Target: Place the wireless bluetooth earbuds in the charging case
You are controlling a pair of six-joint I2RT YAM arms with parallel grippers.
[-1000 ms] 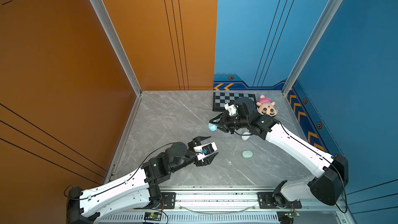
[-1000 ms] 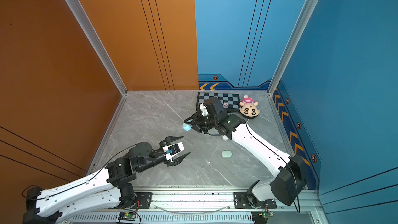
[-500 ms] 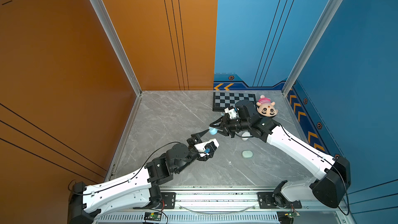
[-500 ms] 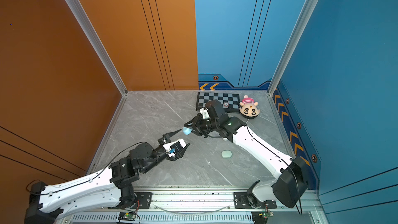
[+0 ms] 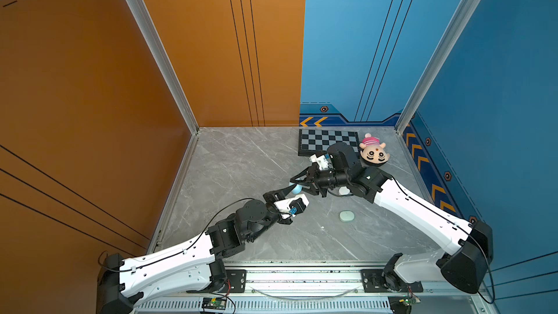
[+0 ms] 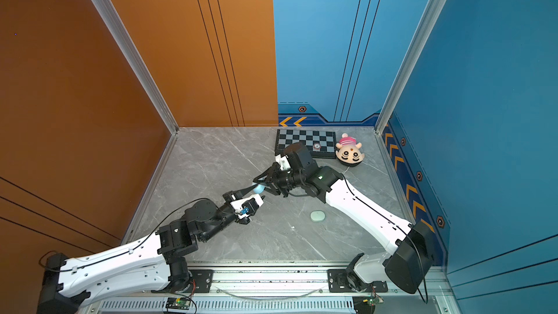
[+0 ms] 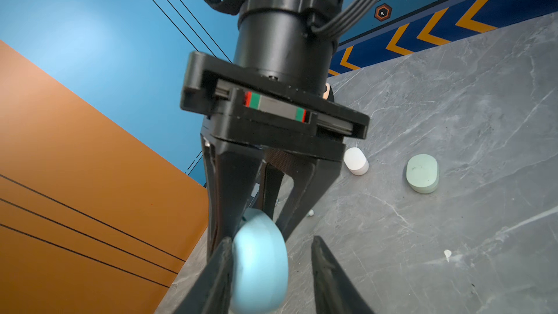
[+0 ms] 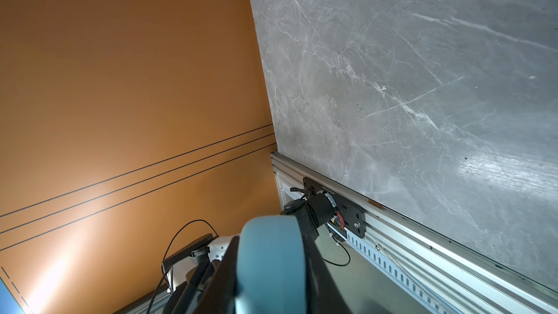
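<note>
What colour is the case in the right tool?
Pale blue case, clearest in the left wrist view.

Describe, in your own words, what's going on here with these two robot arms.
The right pincer holds a pale blue case up off the grey table. The left pincer is placed around that same case: one finger touches it and the other stands apart, so it has no grip yet. A mint green case and a white case lie on the table, with a tiny white bud loose nearby.
</note>
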